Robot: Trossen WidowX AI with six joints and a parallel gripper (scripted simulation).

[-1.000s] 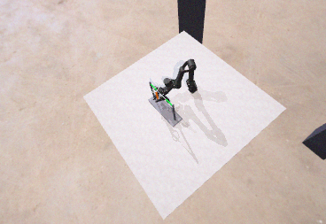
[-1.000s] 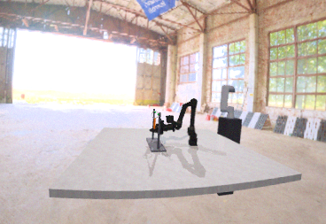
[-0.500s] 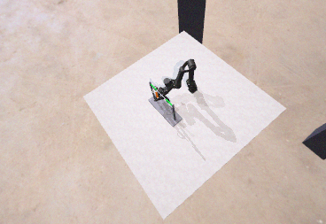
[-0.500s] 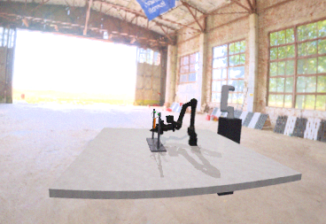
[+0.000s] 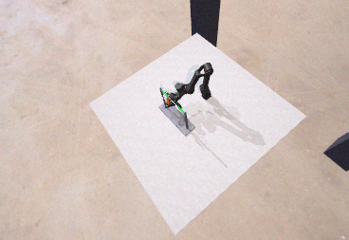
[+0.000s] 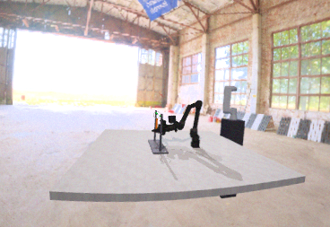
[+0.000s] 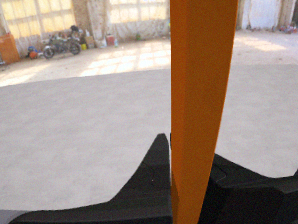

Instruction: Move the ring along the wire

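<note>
Two dark upright posts stood left of centre in the top view, the left one [image 5: 162,94] beside the orange upright handle [image 5: 167,101] [image 6: 156,123] [image 7: 200,100], the other [image 5: 186,120] farther right. Between them ran the green-ended wire [image 5: 181,109]. The black gripper [image 5: 170,103] [image 6: 155,130] [image 7: 166,140] was closed on the handle; only the wrist view showed this closely, the handle right of centre. The ring was too small to make out. Rightward, the black jointed arm [image 5: 193,82] [image 6: 196,117] arched, its raised bend clearest in the exterior view.
</note>
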